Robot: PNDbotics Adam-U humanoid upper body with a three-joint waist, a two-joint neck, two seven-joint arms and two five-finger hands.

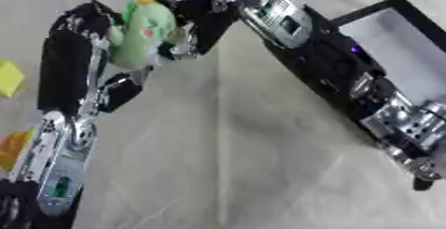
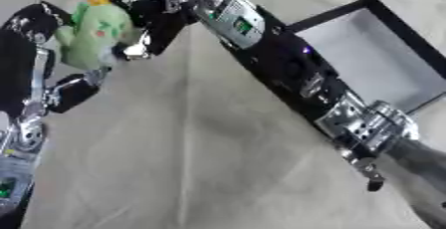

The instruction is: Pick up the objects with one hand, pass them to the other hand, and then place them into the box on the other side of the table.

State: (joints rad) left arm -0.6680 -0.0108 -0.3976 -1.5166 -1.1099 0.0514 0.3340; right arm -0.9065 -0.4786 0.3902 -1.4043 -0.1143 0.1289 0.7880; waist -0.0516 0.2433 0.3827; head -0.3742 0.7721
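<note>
A green plush toy (image 1: 144,34) with a small yellow top and a pink mark is held above the table at the upper left. My left hand (image 1: 74,49) rises from the lower left and wraps the toy's left side and back; its thumb (image 1: 122,89) juts out just below the toy. My right hand (image 1: 207,16) comes in from the right along a long arm, and its curled fingers (image 1: 184,46) press against the toy's right side. The black-rimmed box (image 2: 348,10) with a grey floor lies at the right, partly under the right arm.
A yellow block (image 1: 9,76) and an orange piece (image 1: 12,147) lie at the left edge of the cream tablecloth (image 1: 235,163). The right forearm (image 1: 348,73) runs diagonally across the right half of the table.
</note>
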